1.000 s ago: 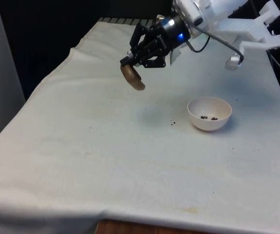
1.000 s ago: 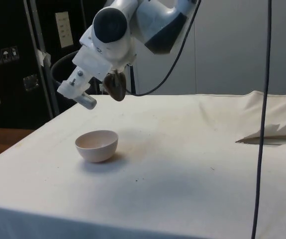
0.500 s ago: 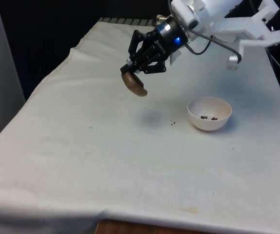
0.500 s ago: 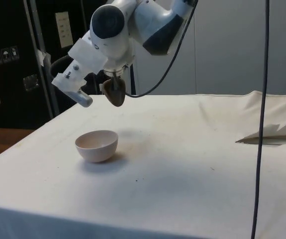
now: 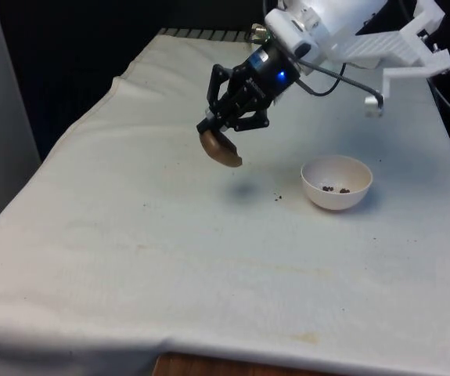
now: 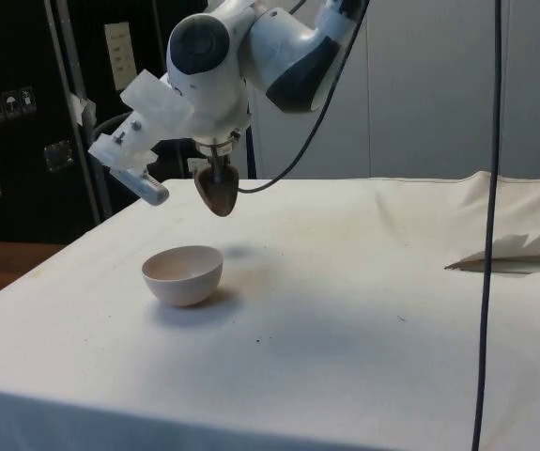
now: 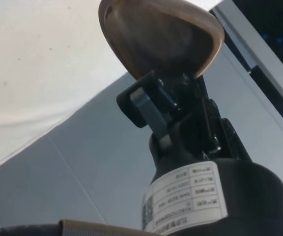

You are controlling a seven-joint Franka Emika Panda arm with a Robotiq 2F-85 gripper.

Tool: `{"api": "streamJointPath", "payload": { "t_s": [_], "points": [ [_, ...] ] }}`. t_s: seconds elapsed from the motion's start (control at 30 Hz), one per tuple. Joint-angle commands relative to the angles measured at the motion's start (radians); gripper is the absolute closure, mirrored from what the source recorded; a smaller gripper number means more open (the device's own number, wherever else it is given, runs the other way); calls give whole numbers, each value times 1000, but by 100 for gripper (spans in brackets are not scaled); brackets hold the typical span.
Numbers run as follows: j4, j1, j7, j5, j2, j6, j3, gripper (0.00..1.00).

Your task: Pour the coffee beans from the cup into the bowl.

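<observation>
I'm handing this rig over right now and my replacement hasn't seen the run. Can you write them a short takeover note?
Tool: shut on the brown cup, held tilted in the air above the white cloth.
Bowl: white, upright on the cloth, towards the front view's right of the cup and apart from it.
Done: a few coffee beans lie in the bowl; a couple of stray beans sit on the cloth beside it. The wrist view shows no beans in the cup's visible interior.
Left: probably only to set the cup down and release it, once you confirm it is empty.
</observation>
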Motion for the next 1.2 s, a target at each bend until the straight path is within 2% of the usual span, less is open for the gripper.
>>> {"api": "streamJointPath", "payload": {
  "t_s": [0.0, 0.03, 0.07, 0.27, 0.3, 0.33, 0.53, 0.57, 0.6, 0.83, 0.87, 0.9, 1.13, 1.17],
  "points": [
    [-1, -7, -1, 14, 2, 18, 3, 100],
    [0, 0, 3, 4, 1, 3, 0, 100],
    [-1, -7, 1, 19, 2, 18, 2, 100],
    [0, -5, 10, 61, 2, 15, 1, 100],
    [1, 0, 15, 60, 2, 6, -1, 100],
    [0, -5, 13, 74, 1, 13, 1, 100],
    [-1, -5, 20, 108, -2, 13, 2, 100],
    [1, 0, 25, 94, 1, 6, -1, 100],
    [-1, -5, 20, 116, -3, 13, 2, 100],
    [-3, -6, 25, 170, -5, 16, 0, 100],
    [1, 0, 28, 159, -2, 6, -3, 100],
    [-4, -6, 26, 175, -5, 17, -1, 100],
    [-5, -10, 32, 217, 3, 36, -8, 100],
    [-2, 0, 31, 214, 1, 14, -10, 100]
  ]
}}
